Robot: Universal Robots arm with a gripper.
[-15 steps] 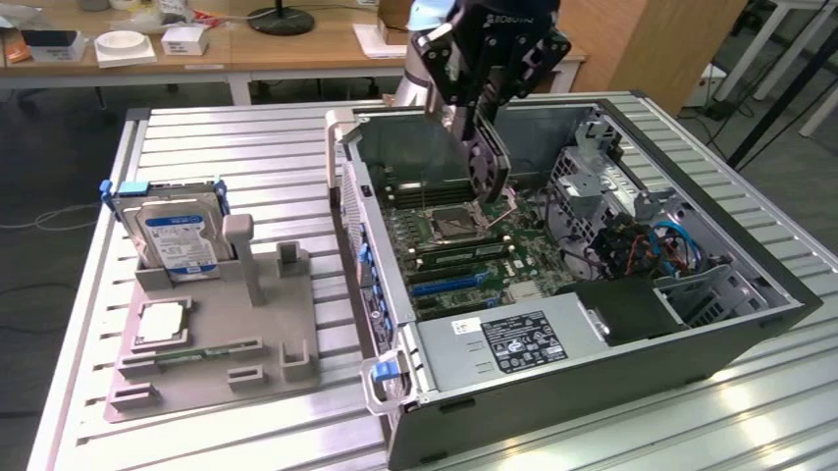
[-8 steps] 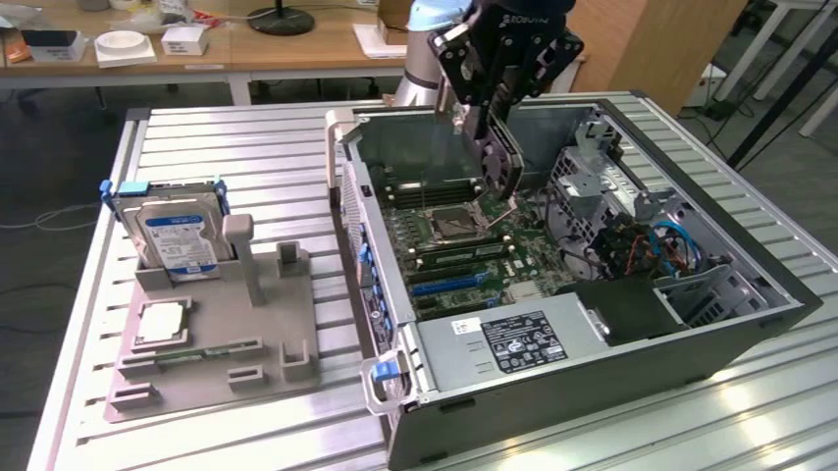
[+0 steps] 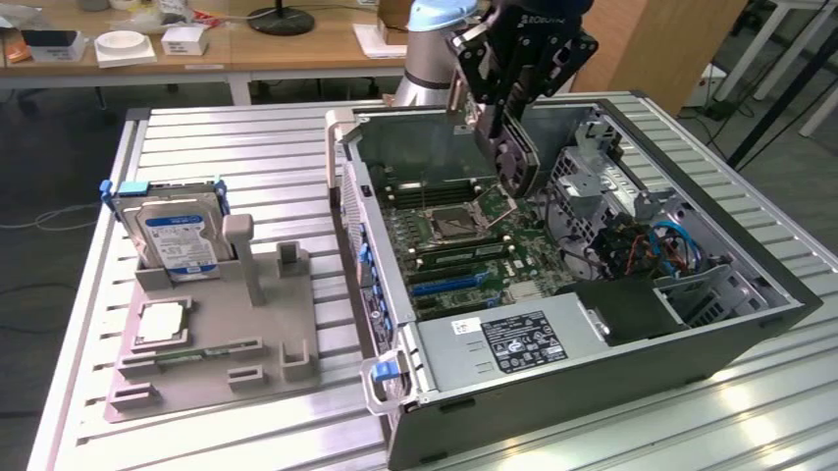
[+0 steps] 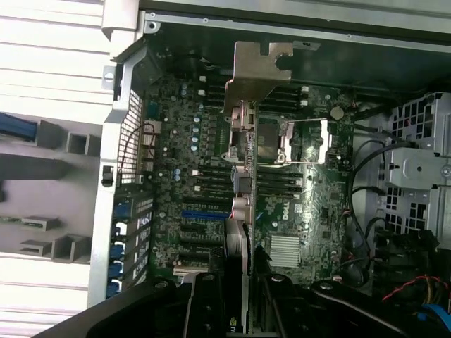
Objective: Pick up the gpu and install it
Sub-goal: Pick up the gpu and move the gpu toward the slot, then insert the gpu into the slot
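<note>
My gripper (image 3: 505, 116) is shut on the gpu (image 3: 513, 162), a thin dark card that hangs on edge above the open computer case (image 3: 550, 437). The card's lower end hovers high above the motherboard (image 3: 458, 245), near the processor socket (image 3: 454, 224). In the wrist view the gpu (image 4: 239, 204) is seen edge-on, its silver bracket (image 4: 257, 70) at the far end, with the gripper (image 4: 238, 292) clamped on its near end. A blue expansion slot (image 4: 204, 213) lies on the board beside the card's edge; the same blue slot (image 3: 452, 285) sits nearer the case rear.
A grey fixture (image 3: 210, 363) at the exterior view's left holds a blue-labelled hard drive (image 3: 177, 235), a processor (image 3: 160, 322) and a memory stick (image 3: 196, 355). Inside the case are a power supply (image 3: 524, 339), a drive cage (image 3: 602, 167) and cables (image 3: 668, 245).
</note>
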